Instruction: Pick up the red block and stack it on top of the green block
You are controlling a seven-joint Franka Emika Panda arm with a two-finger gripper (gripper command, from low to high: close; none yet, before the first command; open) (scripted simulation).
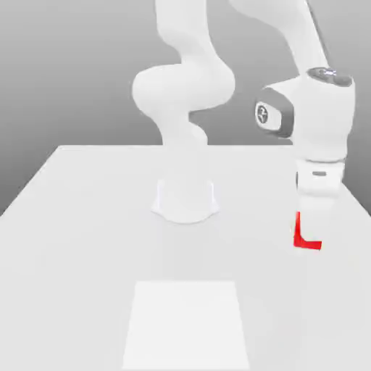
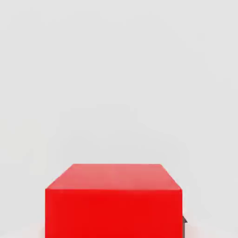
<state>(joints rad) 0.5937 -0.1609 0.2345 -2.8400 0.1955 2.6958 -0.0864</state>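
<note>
The red block (image 1: 307, 244) is at the exterior view's right, low over the white table (image 1: 87, 239), with only one side and its bottom edge showing past the white fingers. My gripper (image 1: 313, 229) points straight down and is shut on the red block. In the hand view the red block (image 2: 113, 200) sits very close, its top and one side face visible, and a dark finger pad (image 2: 184, 219) touches its side. The green block is out of view.
The arm's round base (image 1: 185, 201) stands mid-table, to the exterior view's left of the gripper. A paler rectangular patch (image 1: 187, 322) lies on the table nearer the camera. The table's right edge (image 1: 360, 210) runs close to the gripper.
</note>
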